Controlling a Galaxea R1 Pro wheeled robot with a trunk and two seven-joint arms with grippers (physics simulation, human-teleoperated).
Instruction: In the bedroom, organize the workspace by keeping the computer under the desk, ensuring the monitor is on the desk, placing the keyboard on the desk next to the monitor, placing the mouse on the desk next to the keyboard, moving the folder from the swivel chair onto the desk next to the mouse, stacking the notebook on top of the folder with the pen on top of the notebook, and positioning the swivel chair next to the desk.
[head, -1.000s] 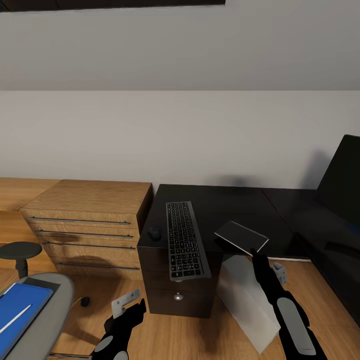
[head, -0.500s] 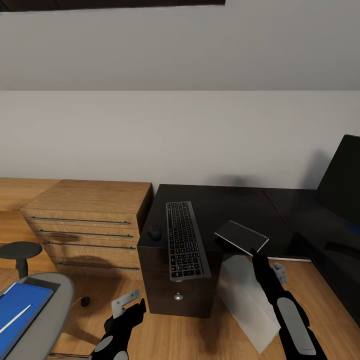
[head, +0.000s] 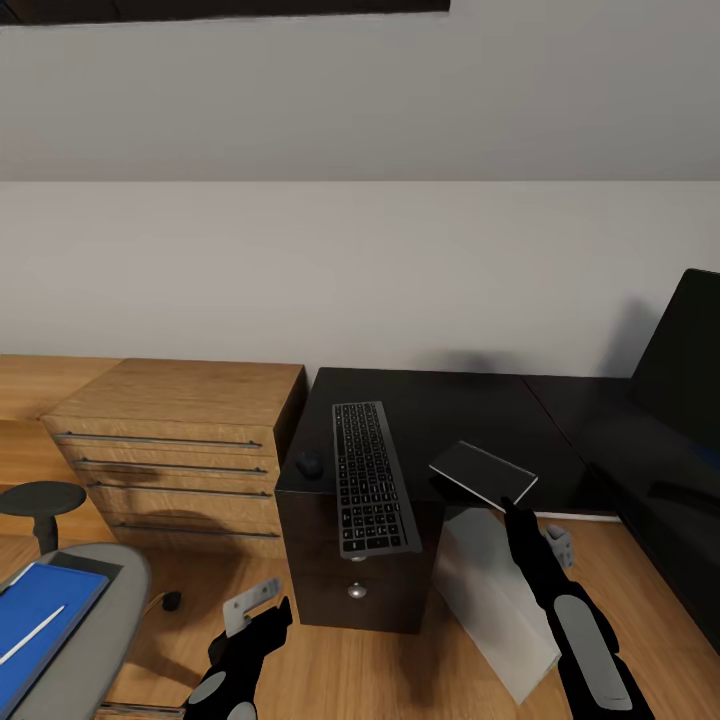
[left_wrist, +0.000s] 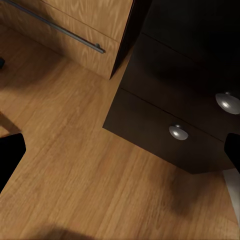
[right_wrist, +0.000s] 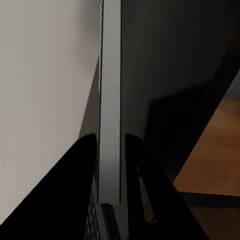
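Keyboard (head: 372, 478) lengthwise front-to-back, overhanging desk (head: 440, 400)

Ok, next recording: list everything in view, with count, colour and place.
desk: one, black, centre to right
keyboard: one, dark grey, overhanging the desk's front edge
mouse: one, dark, left of the keyboard
notebook: one, greyish, held tilted over the desk's edge
monitor: one, black, far right
computer: one, light grey, on the floor, leaning
wooden chest: one, light wood, left of the desk
swivel chair: one, grey, lower left
folder: one, blue, on the chair seat
pen: one, white, on the folder
left gripper: black, low over the floor
right gripper: black, fingers clamping the notebook
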